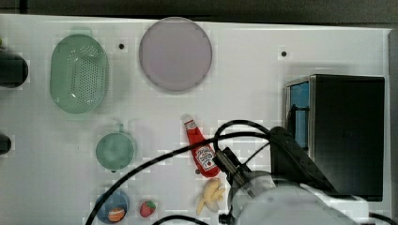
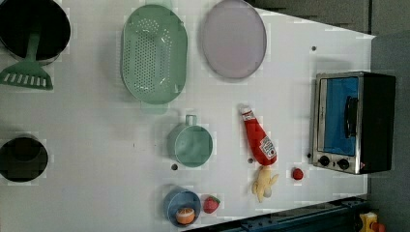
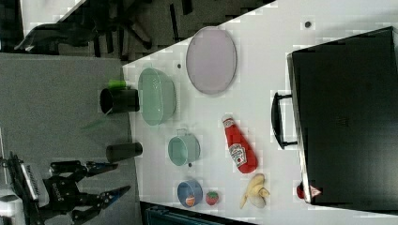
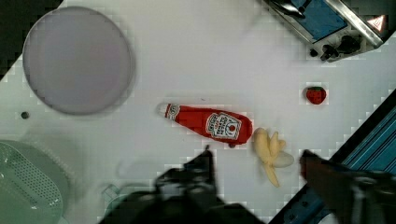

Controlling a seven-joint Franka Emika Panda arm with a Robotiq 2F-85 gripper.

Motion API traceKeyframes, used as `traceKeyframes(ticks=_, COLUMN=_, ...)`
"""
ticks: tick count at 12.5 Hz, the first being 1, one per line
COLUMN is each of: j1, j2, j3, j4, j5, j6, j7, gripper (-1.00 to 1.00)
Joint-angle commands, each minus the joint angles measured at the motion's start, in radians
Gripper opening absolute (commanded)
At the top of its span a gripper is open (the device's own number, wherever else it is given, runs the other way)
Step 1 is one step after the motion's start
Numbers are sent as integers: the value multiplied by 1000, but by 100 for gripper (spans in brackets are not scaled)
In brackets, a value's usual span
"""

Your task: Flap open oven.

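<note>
Oven (image 2: 353, 123): door closed, bar handle (image 2: 350, 117) lengthwise across door. Fingers (image 4: 254, 163): spread, empty, above banana (image 4: 272, 151); oven well apart, diagonally across tabletop (image 4: 224, 60).

- In the left view, bare white table (image 2: 290, 72) lies open to the left of the oven (image 2: 353, 123) door.
- Lower down, the ketchup bottle (image 2: 258, 137), banana (image 2: 263, 183) and small red strawberry (image 2: 298, 173) crowd the way.
</note>
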Motion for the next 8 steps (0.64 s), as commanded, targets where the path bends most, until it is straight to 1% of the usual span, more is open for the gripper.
traceKeyframes(ticks=1, j1=11, j2=66, j3=-2, j4=-31, j5=6, j6=-2, j7=-50, gripper=-32)
traceKeyframes(ticks=2, j1=11, j2=70, j3=-13, j4=-32, j5=6, j6=1, j7=-50, gripper=-55)
traceKeyframes(ticks=3, j1=11, j2=78, j3=-29, j4=-33, j5=5, j6=4, j7=-50, gripper=-65)
traceKeyframes(ticks=5, j1=11, j2=101, j3=-65, j4=-34, j5=5, j6=7, j7=-111, gripper=-65)
traceKeyframes(ticks=8, j1=9, j2=152, j3=-132, j4=-41, j5=4, j6=38, j7=-376, gripper=-65)
